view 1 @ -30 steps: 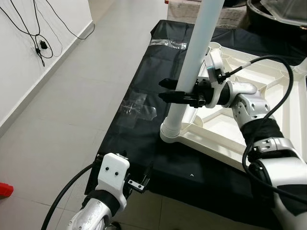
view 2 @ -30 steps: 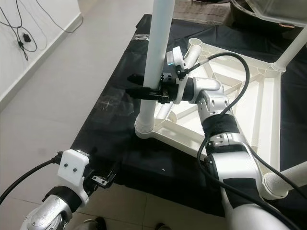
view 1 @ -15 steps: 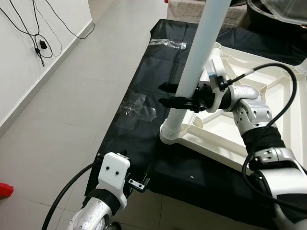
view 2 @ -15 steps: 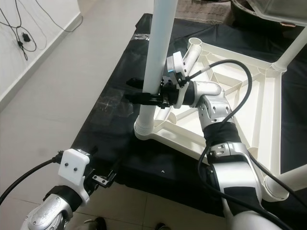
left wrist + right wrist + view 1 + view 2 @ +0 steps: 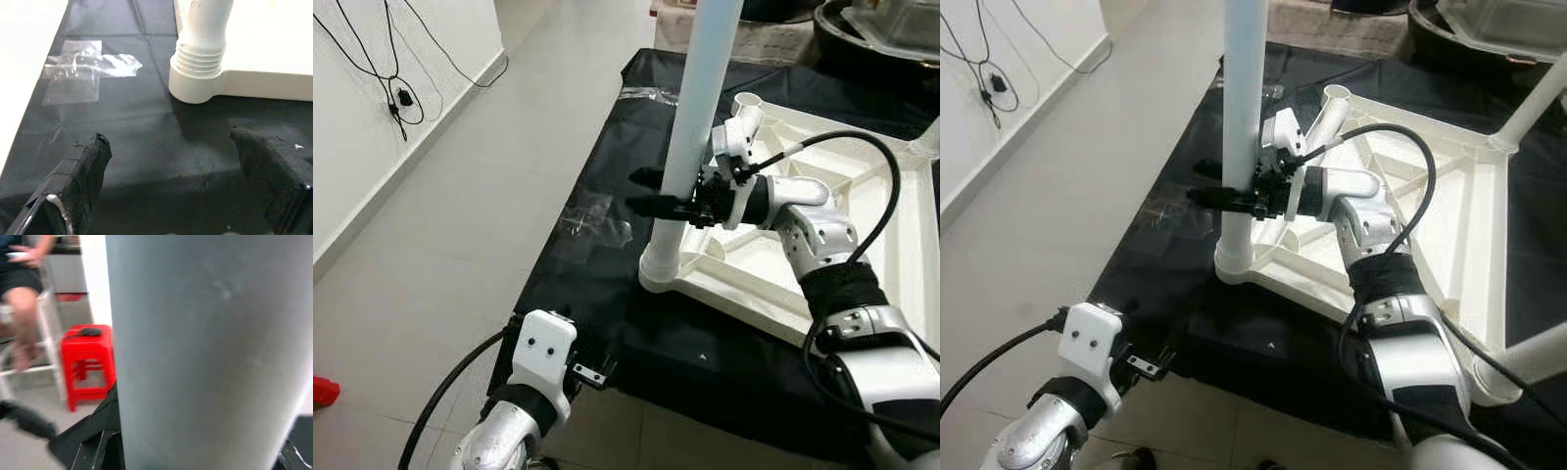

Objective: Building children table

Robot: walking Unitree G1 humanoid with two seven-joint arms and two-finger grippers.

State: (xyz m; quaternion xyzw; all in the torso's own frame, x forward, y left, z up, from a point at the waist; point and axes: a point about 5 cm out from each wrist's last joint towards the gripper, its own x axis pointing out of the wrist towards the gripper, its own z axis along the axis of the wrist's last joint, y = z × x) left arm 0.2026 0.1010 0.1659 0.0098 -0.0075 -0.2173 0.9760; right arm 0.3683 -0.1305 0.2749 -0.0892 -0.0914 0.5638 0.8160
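Down low, the left gripper (image 5: 171, 196) hangs by the black cloth's (image 5: 597, 157) near edge, fingers spread wide, empty. Further right, the white table leg (image 5: 690, 137) stands upright in the corner socket of the upturned tabletop (image 5: 862, 166); the right gripper (image 5: 651, 193) clamps it mid-shaft.

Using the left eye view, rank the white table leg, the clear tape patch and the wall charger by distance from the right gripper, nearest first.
1. White table leg: clamped in the right gripper.
2. Clear tape patch: on the black sheet, to its left.
3. Wall charger: far left, by the wall.
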